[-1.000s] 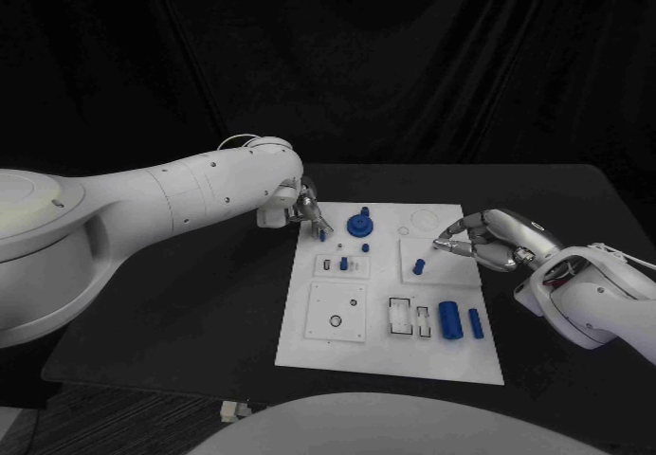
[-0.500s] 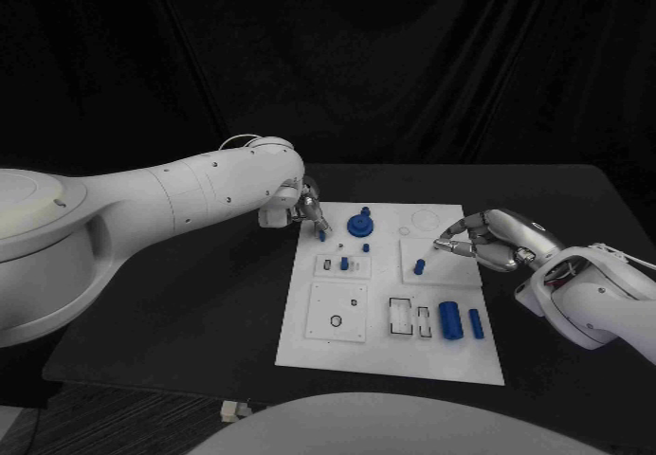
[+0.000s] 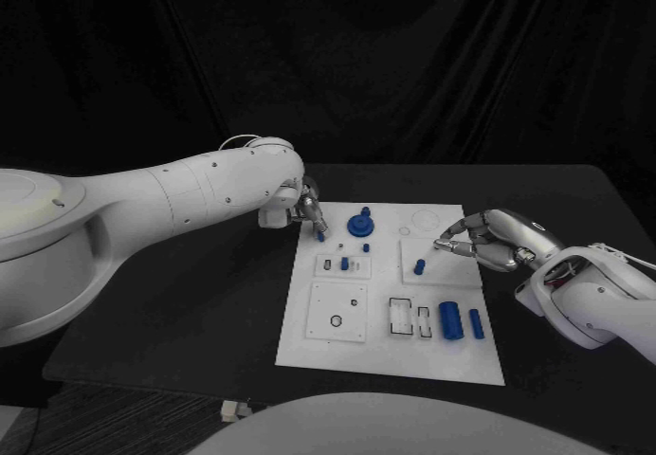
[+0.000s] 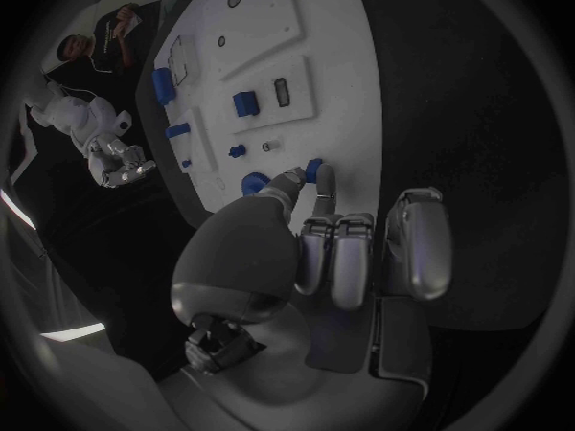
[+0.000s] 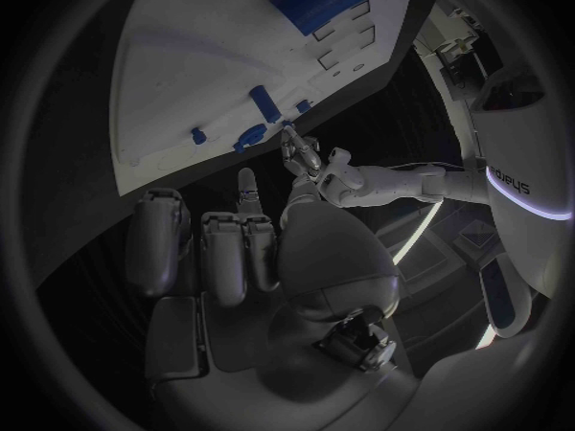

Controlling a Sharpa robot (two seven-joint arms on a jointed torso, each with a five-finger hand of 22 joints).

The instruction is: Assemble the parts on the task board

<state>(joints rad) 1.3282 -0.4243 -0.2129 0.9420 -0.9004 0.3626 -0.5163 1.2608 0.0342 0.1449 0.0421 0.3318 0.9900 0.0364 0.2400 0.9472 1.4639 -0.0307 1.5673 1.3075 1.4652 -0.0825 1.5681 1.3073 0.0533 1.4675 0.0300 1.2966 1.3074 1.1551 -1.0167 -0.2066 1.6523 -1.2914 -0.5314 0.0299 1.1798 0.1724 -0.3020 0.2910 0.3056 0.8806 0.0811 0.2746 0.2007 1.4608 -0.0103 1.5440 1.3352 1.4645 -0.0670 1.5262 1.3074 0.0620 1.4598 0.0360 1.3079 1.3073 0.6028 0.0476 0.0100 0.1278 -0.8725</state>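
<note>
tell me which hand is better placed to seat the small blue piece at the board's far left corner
Left, probably. The left hand already pinches that small blue piece at the task board corner, fingertips on it. The right hand hovers over the board's opposite edge.

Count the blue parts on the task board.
8 visible: a peg pinched by the left hand at the task board's far-left corner, a round knob beside it, a small piece behind the knob, two small pieces mid-board, one block near the right hand, two cylinders at near right. More may be hidden.
</note>
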